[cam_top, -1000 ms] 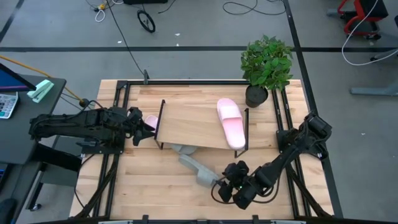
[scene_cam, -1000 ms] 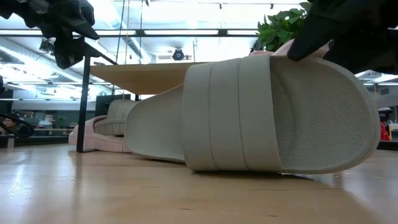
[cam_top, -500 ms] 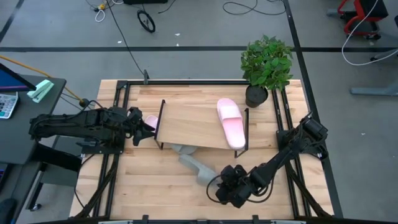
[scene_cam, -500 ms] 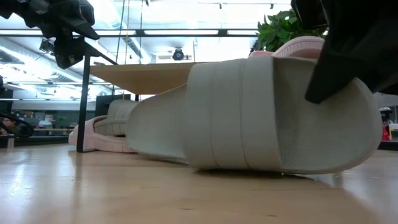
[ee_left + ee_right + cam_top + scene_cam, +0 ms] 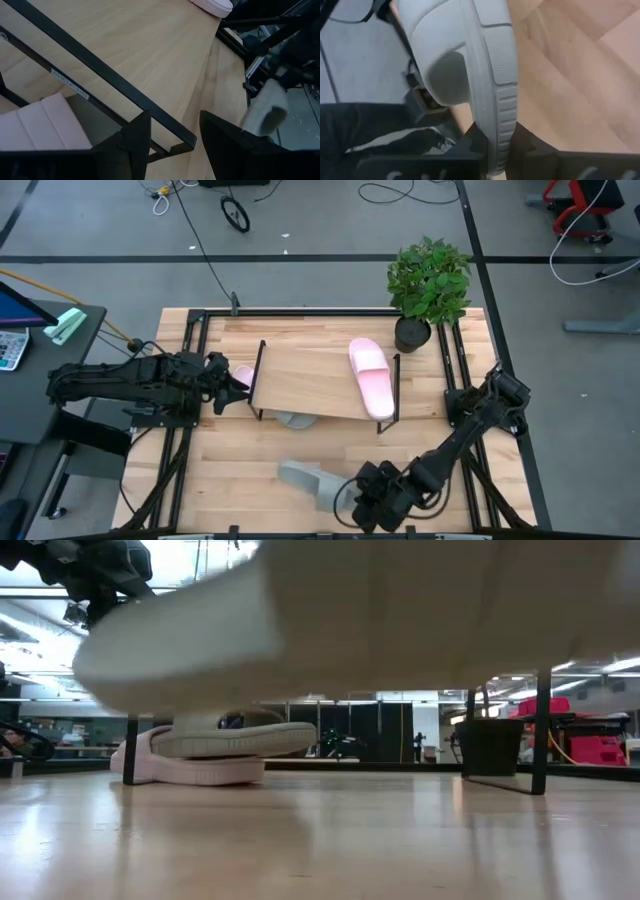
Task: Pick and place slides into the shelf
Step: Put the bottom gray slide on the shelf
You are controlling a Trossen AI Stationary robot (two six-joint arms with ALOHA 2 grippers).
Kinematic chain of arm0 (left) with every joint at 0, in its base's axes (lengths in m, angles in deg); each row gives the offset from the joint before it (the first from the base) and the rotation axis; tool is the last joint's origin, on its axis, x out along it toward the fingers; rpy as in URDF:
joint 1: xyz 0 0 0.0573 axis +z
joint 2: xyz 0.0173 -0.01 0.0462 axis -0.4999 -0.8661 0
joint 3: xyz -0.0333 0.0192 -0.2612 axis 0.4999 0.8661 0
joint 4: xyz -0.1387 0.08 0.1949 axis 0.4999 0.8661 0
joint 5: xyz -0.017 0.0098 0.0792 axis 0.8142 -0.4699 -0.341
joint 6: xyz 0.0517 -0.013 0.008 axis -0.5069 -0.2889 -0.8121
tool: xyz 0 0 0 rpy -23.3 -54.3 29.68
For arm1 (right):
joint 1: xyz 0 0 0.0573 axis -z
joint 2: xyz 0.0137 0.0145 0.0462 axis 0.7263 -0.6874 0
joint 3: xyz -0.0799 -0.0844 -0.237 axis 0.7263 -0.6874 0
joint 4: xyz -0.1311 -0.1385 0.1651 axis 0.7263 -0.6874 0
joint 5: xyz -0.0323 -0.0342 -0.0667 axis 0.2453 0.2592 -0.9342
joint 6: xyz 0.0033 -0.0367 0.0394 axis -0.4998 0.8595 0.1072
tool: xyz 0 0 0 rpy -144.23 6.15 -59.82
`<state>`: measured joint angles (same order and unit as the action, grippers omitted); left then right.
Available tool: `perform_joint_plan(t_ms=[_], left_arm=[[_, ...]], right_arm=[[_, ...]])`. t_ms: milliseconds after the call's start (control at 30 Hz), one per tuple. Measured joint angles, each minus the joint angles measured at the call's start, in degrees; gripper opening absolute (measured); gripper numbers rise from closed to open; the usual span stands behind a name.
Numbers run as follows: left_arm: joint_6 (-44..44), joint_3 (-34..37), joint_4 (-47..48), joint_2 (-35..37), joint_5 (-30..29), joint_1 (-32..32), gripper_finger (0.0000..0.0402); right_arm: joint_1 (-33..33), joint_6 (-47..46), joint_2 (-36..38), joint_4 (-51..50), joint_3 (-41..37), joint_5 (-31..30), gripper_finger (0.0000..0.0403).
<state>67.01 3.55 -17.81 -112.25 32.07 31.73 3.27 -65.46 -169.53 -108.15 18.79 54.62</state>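
**Grey slide held clear of the table at the near edge**

The right gripper [image 5: 352, 492] is clamped on the rim of a pale grey slide [image 5: 308, 478], its fingers [image 5: 525, 150] pinching the sole edge. The slide juts out to the gripper's side over the near part of the table [image 5: 230, 470]. In the low view the grey slide [image 5: 400, 610] fills the upper part of the picture and hangs off the tabletop, with open space under it.

Farther from that gripper stands the shelf [image 5: 320, 380], with one pink slide [image 5: 371, 377] lying on its board near the right end frame. The second grey slide [image 5: 290, 418] lies on top of the other pink slide, partly under the shelf's near edge. Past the shelf's far right corner sits a potted plant [image 5: 428, 285].

Well apart, at the shelf's left end, the left gripper [image 5: 232, 385] hovers with its fingers [image 5: 130, 145] narrowly parted and holding nothing. Just beside it lies the other pink slide [image 5: 243, 373], next to the shelf's black end frame [image 5: 100, 70].
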Motion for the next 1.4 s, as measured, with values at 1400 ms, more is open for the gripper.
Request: perform_joint_plan(t_ms=[1400], left_arm=[[-8.3,0.0,-24.6,0.0,0.0,0.0,0.0149]], right_arm=[[8.3,-30.6,0.1,-0.2,21.2,-56.9,0.0030]])
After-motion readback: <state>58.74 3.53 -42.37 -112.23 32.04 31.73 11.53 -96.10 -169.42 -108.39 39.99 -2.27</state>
